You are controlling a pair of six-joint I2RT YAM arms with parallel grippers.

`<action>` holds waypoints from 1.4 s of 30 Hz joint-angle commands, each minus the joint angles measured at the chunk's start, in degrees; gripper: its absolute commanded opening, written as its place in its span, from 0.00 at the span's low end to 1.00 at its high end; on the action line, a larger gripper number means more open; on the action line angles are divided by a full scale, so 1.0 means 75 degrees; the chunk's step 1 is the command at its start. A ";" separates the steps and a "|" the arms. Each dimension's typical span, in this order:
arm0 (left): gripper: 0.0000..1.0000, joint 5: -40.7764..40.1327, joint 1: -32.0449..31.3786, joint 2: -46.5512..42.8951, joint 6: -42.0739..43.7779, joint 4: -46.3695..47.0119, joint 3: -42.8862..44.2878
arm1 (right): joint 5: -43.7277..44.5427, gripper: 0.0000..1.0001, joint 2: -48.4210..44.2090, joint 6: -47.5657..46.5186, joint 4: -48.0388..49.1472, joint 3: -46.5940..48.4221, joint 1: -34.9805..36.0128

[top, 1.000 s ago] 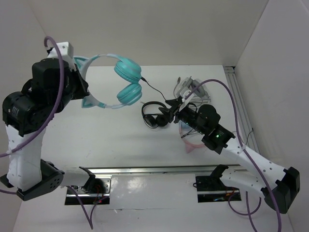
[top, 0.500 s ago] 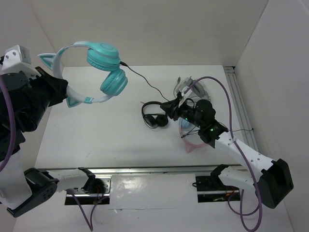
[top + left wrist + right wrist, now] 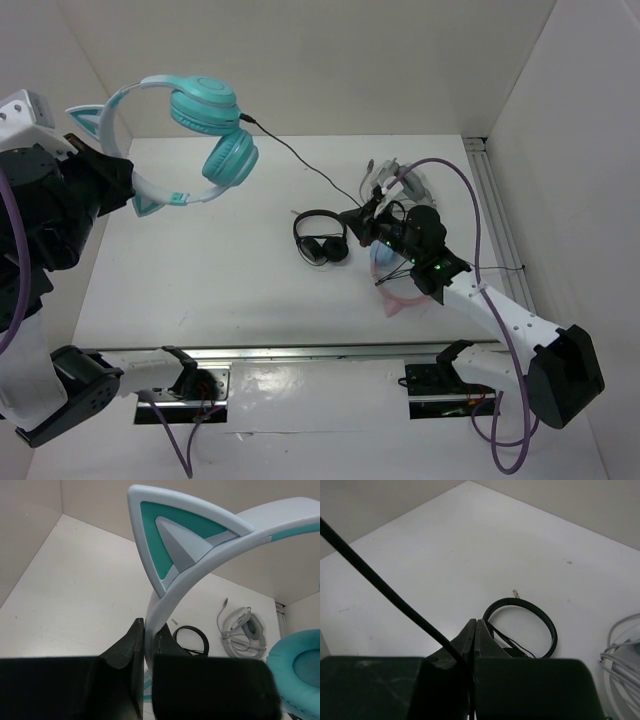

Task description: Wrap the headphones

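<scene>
The headphones (image 3: 205, 130), teal cups on a white headband with teal cat ears, hang in the air at the upper left. My left gripper (image 3: 128, 182) is shut on their headband (image 3: 162, 607), just below a cat ear (image 3: 175, 535). One teal cup (image 3: 300, 672) shows at the right edge of the left wrist view. Their thin black cable (image 3: 300, 162) runs taut from the upper cup down to my right gripper (image 3: 356, 214). That gripper (image 3: 475, 626) is shut on the cable (image 3: 385, 587), well above the table.
A small all-black pair of headphones (image 3: 320, 238) lies just left of my right gripper. A pink-banded pair (image 3: 397, 297) lies under the right arm. A whitish pair with coiled cord (image 3: 402, 181) sits behind it. A metal rail (image 3: 497, 205) lines the right edge.
My left arm swung up and to the left, carrying the headphones and drawing the cable taut. My right gripper moved a little back and closed on the cable.
</scene>
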 commanded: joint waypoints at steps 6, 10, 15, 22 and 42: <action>0.00 -0.0790 0.0039 0.0284 -0.0099 0.1092 -0.1311 | 0.1765 0.00 -0.0136 0.0575 -0.1457 0.1554 0.0239; 0.00 -0.1495 0.0296 0.0449 -0.0170 0.1091 -0.2017 | 0.3464 0.00 -0.0405 0.0504 -0.3075 0.2435 0.0755; 0.00 -0.1719 0.0788 0.0998 0.0532 0.1231 -0.2625 | 0.4580 0.00 -0.1037 0.0352 -0.4539 0.3186 0.1142; 0.00 -0.1169 0.0228 0.1327 0.1658 0.1723 -0.4170 | 0.3623 0.00 -0.1004 -0.1203 -0.5584 0.4463 0.1458; 0.00 0.0317 -0.4929 0.2045 0.3334 0.2180 -0.5500 | 0.2901 0.00 -0.1296 -0.2249 -0.5761 0.4325 0.2127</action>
